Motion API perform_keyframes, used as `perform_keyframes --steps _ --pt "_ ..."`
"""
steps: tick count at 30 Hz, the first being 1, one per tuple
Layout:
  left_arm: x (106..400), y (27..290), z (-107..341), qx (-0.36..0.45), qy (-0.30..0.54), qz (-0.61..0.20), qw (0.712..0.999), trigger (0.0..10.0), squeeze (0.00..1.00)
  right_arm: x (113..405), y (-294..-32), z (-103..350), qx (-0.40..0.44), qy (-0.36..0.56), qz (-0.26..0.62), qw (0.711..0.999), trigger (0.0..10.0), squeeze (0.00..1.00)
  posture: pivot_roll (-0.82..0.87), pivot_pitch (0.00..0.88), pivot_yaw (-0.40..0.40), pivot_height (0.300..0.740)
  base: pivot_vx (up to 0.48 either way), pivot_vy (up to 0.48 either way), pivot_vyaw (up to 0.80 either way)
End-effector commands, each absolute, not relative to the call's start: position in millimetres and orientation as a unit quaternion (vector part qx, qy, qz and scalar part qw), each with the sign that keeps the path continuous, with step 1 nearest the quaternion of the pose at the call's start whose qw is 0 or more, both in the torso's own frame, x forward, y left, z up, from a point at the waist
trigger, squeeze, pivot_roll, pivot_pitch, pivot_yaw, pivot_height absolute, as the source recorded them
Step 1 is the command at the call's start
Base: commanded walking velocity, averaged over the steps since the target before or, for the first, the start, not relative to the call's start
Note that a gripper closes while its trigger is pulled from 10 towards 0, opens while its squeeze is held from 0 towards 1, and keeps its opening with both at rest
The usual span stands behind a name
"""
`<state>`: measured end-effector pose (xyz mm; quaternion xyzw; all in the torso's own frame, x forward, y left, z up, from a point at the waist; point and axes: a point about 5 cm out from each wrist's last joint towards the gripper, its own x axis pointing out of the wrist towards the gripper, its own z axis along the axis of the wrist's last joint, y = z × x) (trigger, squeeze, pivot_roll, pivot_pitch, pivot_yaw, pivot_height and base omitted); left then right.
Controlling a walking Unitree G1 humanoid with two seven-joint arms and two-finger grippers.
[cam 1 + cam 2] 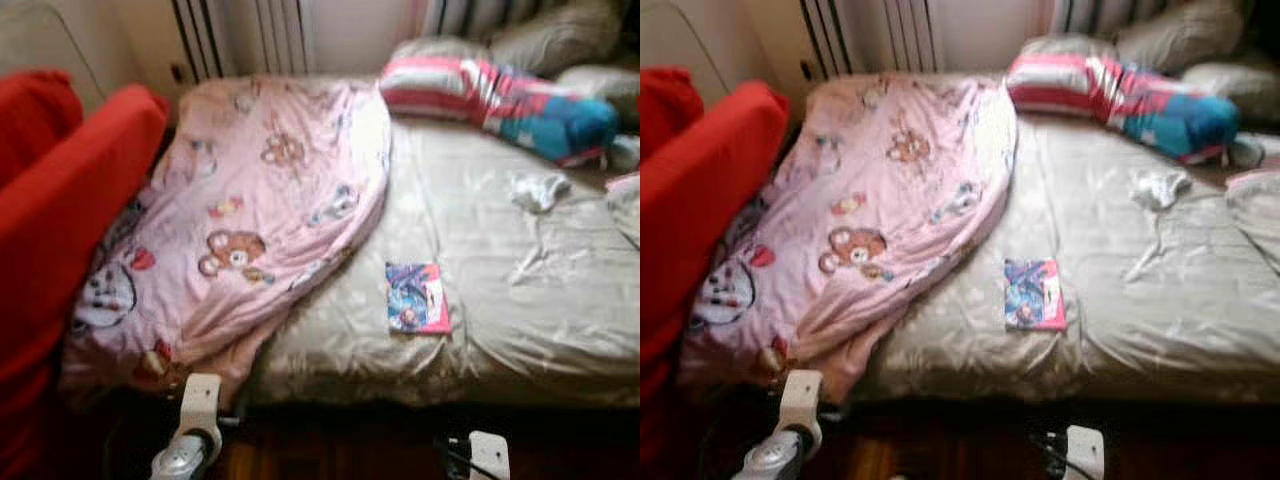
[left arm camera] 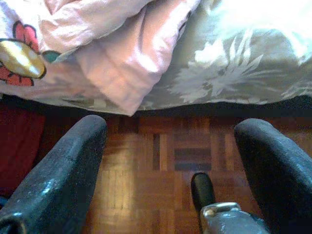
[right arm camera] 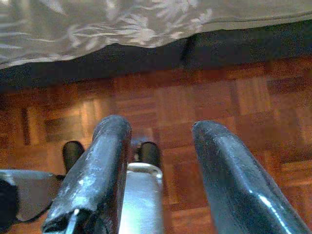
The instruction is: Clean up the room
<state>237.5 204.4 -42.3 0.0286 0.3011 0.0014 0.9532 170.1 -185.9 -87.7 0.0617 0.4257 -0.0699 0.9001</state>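
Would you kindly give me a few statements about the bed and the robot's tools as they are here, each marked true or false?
1. A pink blanket with bear prints covers the bed's left part. True.
2. A small book lies on the bare sheet, right of the blanket. True.
3. The book is held in the right tool. False: that tool is open and empty above the wooden floor.
4. The left tool is shut on the blanket's edge. False: its fingers stand apart, short of the blanket, over the floor.
5. A striped pillow lies at the far end of the bed. True.
6. A blue armchair stands left of the bed. False: the seat there is red.
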Motion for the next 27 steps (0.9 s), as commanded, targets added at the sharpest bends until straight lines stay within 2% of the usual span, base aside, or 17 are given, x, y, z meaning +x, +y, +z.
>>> perform_keyframes --steps 1,27 --pt "233.7 205.7 -44.9 0.027 0.308 0.005 0.951 10.0 0.0 163.5 -186.2 -90.6 0.059 0.436 -0.071 0.895 10.0 0.0 0.06 0.113 0.044 0.74 0.0 0.0 0.0" --pt "234.4 205.4 -44.5 0.022 0.305 0.009 0.952 10.0 0.0 165.4 -185.8 -89.9 0.057 0.433 -0.071 0.897 10.0 0.0 0.06 0.114 0.044 0.74 0.038 0.0 0.0"
